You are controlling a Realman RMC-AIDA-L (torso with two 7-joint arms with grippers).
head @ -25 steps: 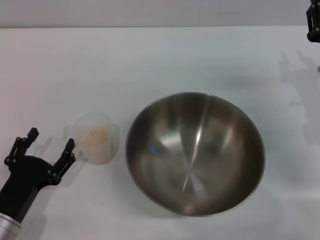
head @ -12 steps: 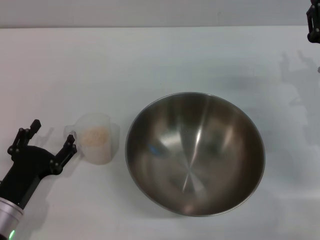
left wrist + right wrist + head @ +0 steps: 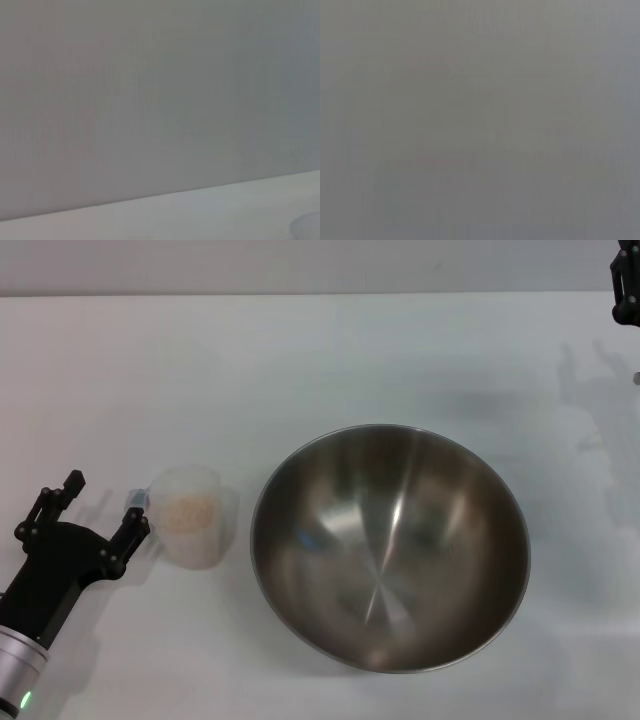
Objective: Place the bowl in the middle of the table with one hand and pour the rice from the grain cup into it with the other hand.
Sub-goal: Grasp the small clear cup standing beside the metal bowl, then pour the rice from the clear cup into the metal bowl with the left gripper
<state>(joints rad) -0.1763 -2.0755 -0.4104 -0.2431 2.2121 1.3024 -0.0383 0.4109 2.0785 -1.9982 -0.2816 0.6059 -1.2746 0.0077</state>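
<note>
The big shiny bowl [image 3: 390,546] sat near the middle of the white table [image 3: 300,360], and it had not moved at all in the last second, so that part of the job looked done. The little clear grain cup [image 3: 192,516] stood upright just to the left of the bowl, very near it but not touching, with the rice [image 3: 190,510] making a small pale heap inside. What did change was the left gripper [image 3: 98,515]. A second before, it was a bit lower and its nearer finger was beside the cup's bottom part. Since then it had slid up and in, so one black fingertip [image 3: 136,523] was right at the cup's little handle, maybe touching it. Its two fingers were spread wide apart and held nothing. The cup sat outside the gap, not between the fingers. That probably meant the left arm was lining up to grab the cup, and the pouring had not begun. The right gripper [image 3: 625,285] stayed parked at the far right corner, mostly out of sight, so its fingers could not be judged. The two wrist cameras showed only plain grey and a strip of table.
</note>
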